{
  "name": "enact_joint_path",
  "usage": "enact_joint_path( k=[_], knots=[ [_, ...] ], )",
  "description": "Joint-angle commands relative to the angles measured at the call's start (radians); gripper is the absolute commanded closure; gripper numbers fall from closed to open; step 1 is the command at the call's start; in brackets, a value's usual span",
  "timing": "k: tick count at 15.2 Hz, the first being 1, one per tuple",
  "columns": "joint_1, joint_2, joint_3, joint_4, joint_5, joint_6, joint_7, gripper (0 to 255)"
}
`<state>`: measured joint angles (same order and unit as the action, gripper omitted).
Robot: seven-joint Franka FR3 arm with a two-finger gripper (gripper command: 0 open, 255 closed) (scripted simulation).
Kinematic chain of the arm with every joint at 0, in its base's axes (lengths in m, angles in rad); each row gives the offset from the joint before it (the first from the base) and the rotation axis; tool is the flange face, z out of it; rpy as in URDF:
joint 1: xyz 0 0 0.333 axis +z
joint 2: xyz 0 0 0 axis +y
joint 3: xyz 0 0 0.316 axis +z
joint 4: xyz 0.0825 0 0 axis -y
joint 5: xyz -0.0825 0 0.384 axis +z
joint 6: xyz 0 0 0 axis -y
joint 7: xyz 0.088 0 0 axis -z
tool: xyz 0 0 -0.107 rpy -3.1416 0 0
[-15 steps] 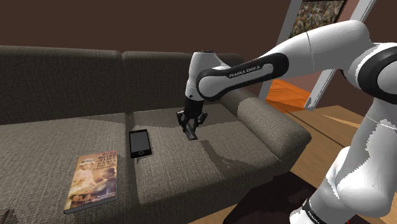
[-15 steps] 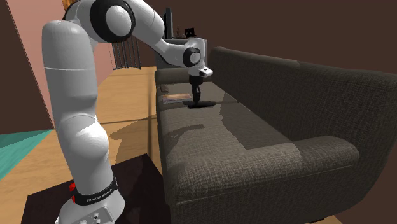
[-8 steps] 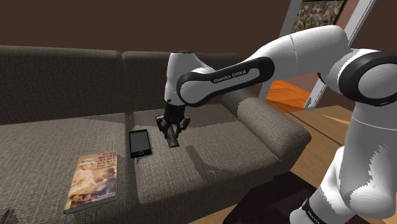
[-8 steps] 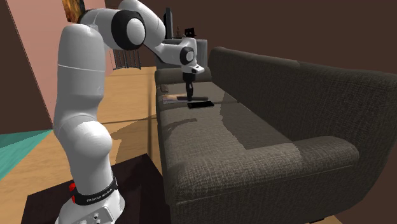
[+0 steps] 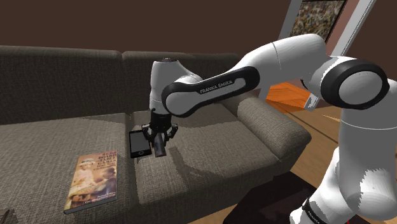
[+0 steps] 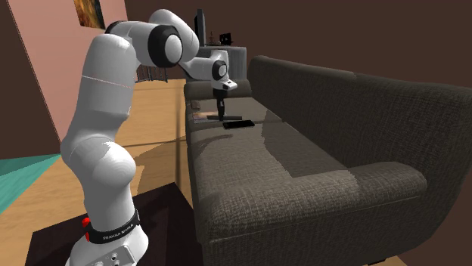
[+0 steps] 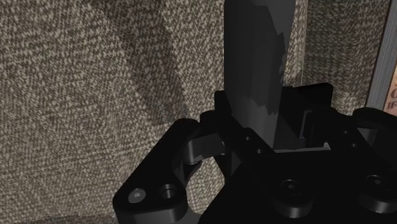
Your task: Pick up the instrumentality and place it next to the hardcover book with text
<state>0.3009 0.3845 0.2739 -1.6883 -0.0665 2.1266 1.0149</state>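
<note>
One claw | at edge of phone | book well apart

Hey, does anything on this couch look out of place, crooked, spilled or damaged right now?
Nothing stands out. The black phone lies flat on the sofa seat. The book lies flat on the next cushion, nearer the front edge, and the gripper hangs close by the phone. No spill or damage shows.
</note>
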Motion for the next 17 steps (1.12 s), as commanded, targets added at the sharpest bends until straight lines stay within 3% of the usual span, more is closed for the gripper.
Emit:
enact_joint_path(
  k=[1, 10, 17],
  knots=[
    [0.002, 0.01, -0.001, -0.011, -0.004, 0.021, 0.003, 255],
    [0.008, 0.065, -0.01, -0.059, -0.021, 0.123, 0.011, 255],
    [0.008, 0.065, -0.01, -0.059, -0.021, 0.123, 0.011, 255]
  ],
)
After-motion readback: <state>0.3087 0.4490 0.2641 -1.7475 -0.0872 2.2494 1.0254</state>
